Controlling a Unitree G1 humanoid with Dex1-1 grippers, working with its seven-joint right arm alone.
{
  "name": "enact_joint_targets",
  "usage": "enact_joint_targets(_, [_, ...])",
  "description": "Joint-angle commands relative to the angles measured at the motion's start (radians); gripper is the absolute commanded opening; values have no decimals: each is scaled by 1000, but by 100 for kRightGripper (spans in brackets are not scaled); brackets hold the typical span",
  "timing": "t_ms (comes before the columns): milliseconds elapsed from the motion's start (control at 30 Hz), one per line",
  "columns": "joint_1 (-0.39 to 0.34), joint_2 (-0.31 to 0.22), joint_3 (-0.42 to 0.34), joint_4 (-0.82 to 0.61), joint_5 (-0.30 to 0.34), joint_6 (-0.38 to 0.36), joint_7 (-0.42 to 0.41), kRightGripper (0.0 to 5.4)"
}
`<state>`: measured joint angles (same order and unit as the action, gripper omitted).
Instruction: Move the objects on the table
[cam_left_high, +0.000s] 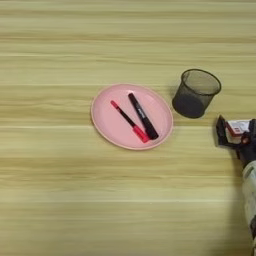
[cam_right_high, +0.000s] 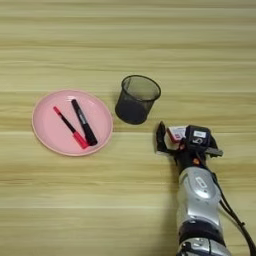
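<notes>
A round pink plate (cam_left_high: 106, 125) lies at the middle of the table (cam_left_high: 60, 200). On the plate a thin red pen (cam_left_high: 129, 121) and a black marker (cam_left_high: 143, 116) lie side by side, both slanting down to the right. Right of the plate stands a black wire-mesh cup (cam_right_high: 136, 99), its mouth open toward the top. Just below and right of the cup, my right gripper (cam_right_high: 173, 137) is open at the small white-and-red box (cam_right_high: 176, 133). One black finger (cam_right_high: 161, 137) shows on the box's left. The other finger sticks out to the right of the wrist.
My silver forearm (cam_right_high: 200, 200) runs from the bottom edge up to the gripper. Bare wood spreads to the left, front and back of the plate.
</notes>
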<state>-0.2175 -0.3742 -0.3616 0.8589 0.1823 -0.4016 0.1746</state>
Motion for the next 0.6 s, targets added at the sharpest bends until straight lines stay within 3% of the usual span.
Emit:
enact_joint_targets(33, [8, -21, -5, 5, 0, 65, -21, 539])
enact_joint_targets(600, [75, -28, 3, -101, 7, 173, -22, 539])
